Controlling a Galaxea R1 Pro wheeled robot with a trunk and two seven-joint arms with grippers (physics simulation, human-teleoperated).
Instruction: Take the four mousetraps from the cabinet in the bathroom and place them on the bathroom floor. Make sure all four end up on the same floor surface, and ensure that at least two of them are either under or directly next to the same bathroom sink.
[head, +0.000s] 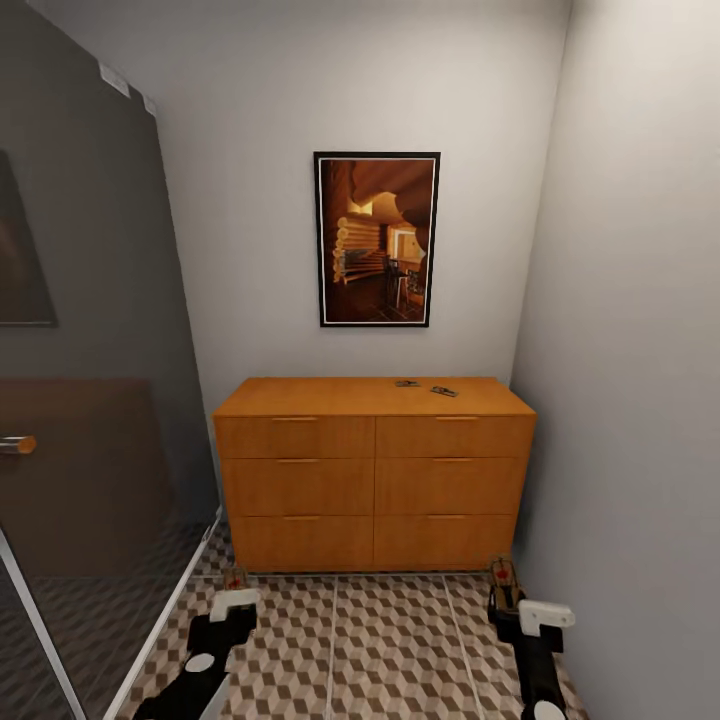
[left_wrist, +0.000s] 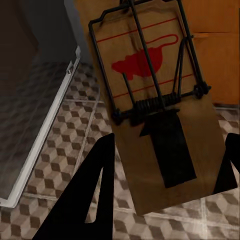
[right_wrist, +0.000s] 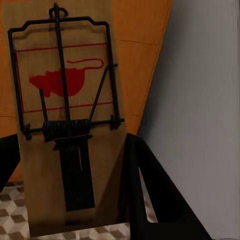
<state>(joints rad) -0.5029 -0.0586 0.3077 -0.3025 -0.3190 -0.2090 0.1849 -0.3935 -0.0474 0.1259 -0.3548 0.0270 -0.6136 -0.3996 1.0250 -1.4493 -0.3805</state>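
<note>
The orange-brown cabinet (head: 372, 470) stands against the back wall. Two mousetraps (head: 407, 383) (head: 444, 391) lie on its top, toward the right. My left gripper (head: 236, 592) is low over the bathroom floor (head: 390, 640), shut on a mousetrap (left_wrist: 150, 95) that sticks out between its black fingers (left_wrist: 92, 195). My right gripper (head: 505, 592) is low at the cabinet's right foot, shut on another mousetrap (right_wrist: 65, 115), with a finger (right_wrist: 147, 190) pressed against the board's edge. Both held traps show a red mouse print and a black spring bar. The bathroom sink is out of view.
A dark glass shower screen (head: 90, 420) with a white bottom rail (left_wrist: 45, 145) closes off the left side. A grey wall (head: 630, 400) stands close on the right. A framed picture (head: 377, 240) hangs above the cabinet. Cube-patterned tiles lie open between my arms.
</note>
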